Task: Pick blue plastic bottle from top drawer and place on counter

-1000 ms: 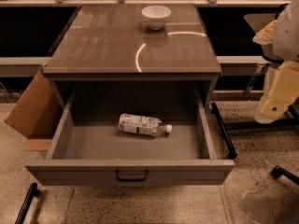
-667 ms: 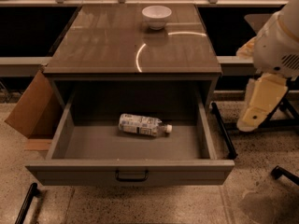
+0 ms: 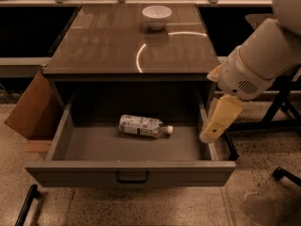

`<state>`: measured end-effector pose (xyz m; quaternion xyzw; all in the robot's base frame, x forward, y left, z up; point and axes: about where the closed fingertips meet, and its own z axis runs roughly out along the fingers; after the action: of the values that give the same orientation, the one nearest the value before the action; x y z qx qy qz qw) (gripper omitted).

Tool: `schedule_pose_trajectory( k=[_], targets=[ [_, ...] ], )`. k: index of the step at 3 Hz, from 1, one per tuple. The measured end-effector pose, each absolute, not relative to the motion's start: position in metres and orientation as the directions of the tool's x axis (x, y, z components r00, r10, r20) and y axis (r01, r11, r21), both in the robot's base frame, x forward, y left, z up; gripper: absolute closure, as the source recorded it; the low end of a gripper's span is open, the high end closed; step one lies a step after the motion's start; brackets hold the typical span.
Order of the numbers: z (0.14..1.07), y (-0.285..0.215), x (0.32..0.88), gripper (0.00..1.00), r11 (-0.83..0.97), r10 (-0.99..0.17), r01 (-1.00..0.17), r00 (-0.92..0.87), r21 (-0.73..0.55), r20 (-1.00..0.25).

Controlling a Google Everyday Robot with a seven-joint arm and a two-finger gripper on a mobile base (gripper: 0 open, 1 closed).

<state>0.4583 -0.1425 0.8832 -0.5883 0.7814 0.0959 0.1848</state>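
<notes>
The blue plastic bottle (image 3: 143, 125) is lying ungrasped in the open top drawer (image 3: 94, 149). The claw (image 3: 210, 132) is hovering by its right wall, and whether it is released or clenched cannot be told. Lifting the bottle and placing it on the desk (image 3: 103, 46) are both waiting.

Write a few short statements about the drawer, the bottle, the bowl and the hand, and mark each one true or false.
1. The bottle lies on its side in the open drawer. True.
2. The bottle's cap points to the left of the picture. False: it points to the right.
3. The bowl stands on the counter, near its far edge. True.
4. The hand holds the bottle. False: it is by the drawer's right wall, apart from the bottle.
</notes>
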Motion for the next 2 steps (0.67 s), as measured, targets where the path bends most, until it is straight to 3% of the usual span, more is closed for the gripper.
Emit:
schedule_pose_trajectory(
  k=[1, 2],
  targets=[
    [0.8577, -0.1095, 0.4691, 0.0, 0.329, -0.837, -0.943, -0.268, -0.046, -0.477],
    [0.8577, -0.1095, 0.4691, 0.0, 0.329, -0.837, -0.943, -0.268, -0.046, -0.477]
  ],
)
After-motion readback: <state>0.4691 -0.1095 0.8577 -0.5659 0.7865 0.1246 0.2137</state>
